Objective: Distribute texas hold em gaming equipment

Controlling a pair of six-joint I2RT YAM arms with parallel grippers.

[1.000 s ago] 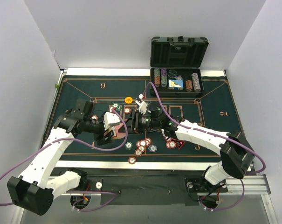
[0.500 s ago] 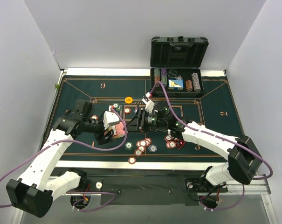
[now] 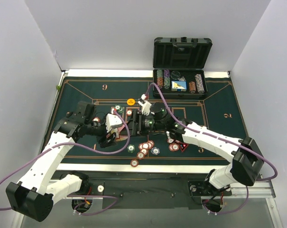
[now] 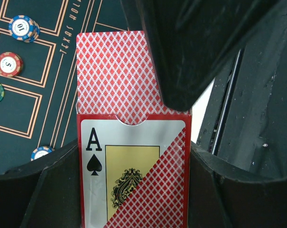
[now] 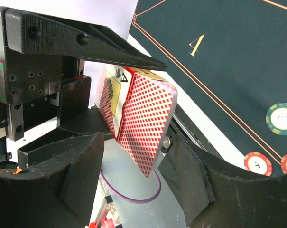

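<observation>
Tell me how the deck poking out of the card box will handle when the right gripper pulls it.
The deck looks like a thick stack of loose cards, so it is probably stiff as a block but apt to shear if the right gripper pinches few. Its smooth-looking backs suggest it slides easily from the card box the left gripper holds.

The right tool (image 3: pixel 133 126) has slid back left toward the card pack (image 5: pixel 144 124).
</observation>
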